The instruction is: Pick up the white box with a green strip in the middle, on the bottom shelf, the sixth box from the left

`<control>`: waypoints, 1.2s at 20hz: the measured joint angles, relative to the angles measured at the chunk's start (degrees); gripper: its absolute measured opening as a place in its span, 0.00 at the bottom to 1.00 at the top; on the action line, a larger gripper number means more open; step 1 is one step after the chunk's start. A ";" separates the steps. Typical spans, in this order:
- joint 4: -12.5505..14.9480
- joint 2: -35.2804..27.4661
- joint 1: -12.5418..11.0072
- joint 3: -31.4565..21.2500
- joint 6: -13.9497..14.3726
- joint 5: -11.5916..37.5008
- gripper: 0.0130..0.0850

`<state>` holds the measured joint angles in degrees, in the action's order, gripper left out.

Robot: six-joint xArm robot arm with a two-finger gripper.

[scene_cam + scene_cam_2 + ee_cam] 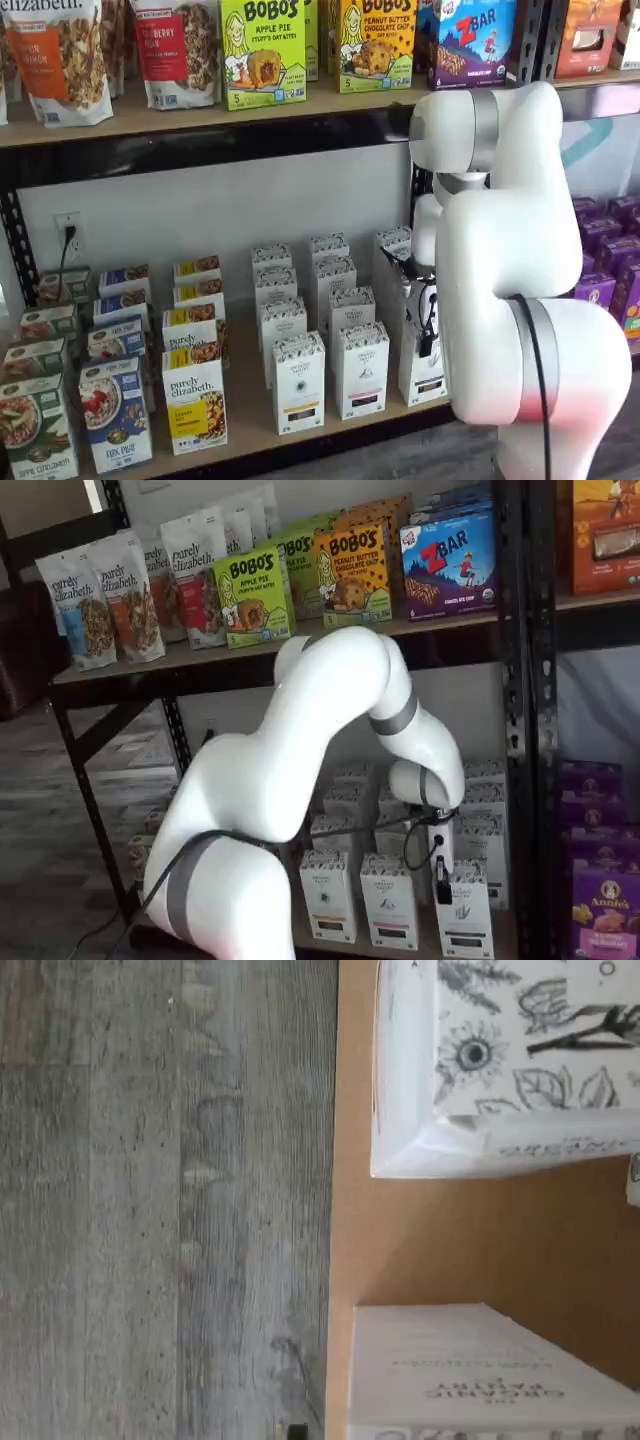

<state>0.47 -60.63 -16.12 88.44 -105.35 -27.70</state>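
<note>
– So, where is the white box (422, 372)?

– At the front edge of the bottom shelf (250, 440), last in the front row of white cartons, with the arm (520, 250) just right of it. It stands upright on the tan board. Its neighbour (360, 370) stands just beside it on the left.

– And past the arm?

– Purple boxes (605, 250) in the next bay.

– Where is the gripper (426, 345)?

– Low, right at the box. In both shelf views its white body hangs over the box's top with a cable beside it, and a black finger (443, 890) shows dark against the upper front of the box (463, 918).

– Clenched or released?

– I cannot tell. Only one finger shows, side-on, and no gap can be made out. Whether it touches the carton I cannot tell either.

– Does the wrist view help?

– Only a black fingertip there, at the bottom edge. It shows grey plank floor (150, 1200), the shelf edge (345, 1240), and two white cartons with bare board between them: a leafy carton (500, 1060) and a lettered carton (470, 1370). Which is the task's box I cannot tell.
</note>
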 joint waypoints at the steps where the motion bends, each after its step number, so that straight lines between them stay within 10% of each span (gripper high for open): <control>1: 0.26 0.00 0.00 -0.09 0.21 0.42 0.78; 8: -0.26 0.53 -0.09 -0.87 -0.35 0.97 0.56; 14: 0.81 2.20 0.08 -4.28 0.79 2.37 0.56; 24: 10.26 13.71 0.11 -26.91 9.93 12.79 0.56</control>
<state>10.73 -46.92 -16.01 61.54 -95.42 -14.91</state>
